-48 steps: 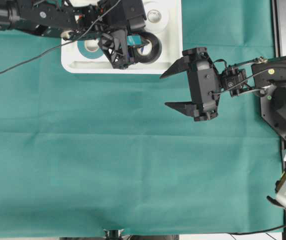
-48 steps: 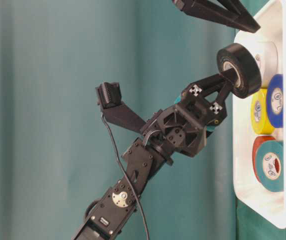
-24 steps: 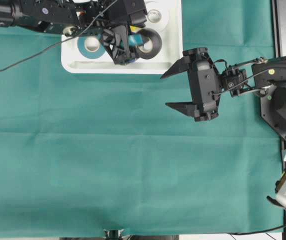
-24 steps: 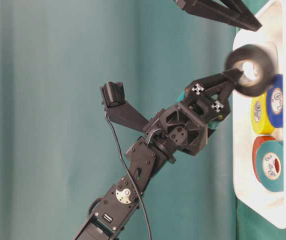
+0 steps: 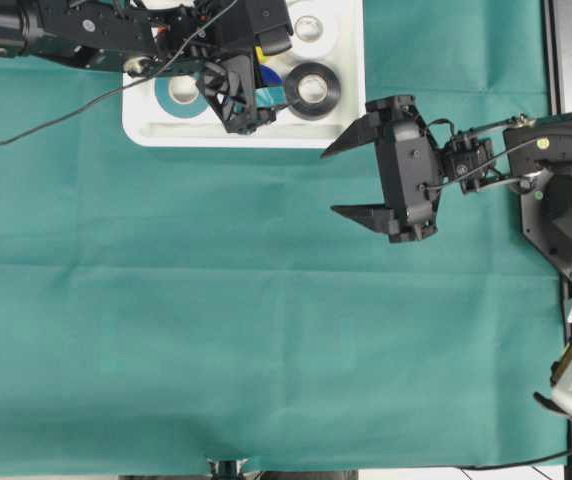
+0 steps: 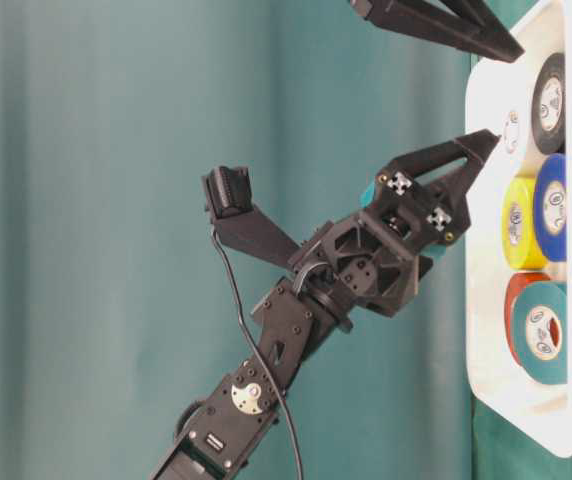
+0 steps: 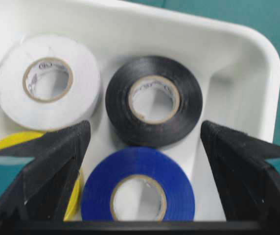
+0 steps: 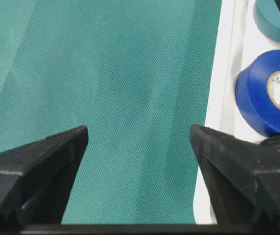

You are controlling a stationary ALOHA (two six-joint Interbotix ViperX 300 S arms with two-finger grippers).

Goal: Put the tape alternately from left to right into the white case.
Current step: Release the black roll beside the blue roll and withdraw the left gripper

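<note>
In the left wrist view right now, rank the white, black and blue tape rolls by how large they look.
1. Blue roll: looks largest, but it lies nearest the camera and is cut off below.
2. White roll and black roll: look alike, no ranking.

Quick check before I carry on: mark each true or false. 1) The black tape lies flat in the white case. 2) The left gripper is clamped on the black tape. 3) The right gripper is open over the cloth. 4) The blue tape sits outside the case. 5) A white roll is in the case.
1) True: the black tape lies flat in the white case.
2) False: the left gripper is open and holds nothing.
3) True: the right gripper is open above the green cloth.
4) False: the blue tape lies inside the case.
5) True: the white roll lies beside the black tape.
</note>
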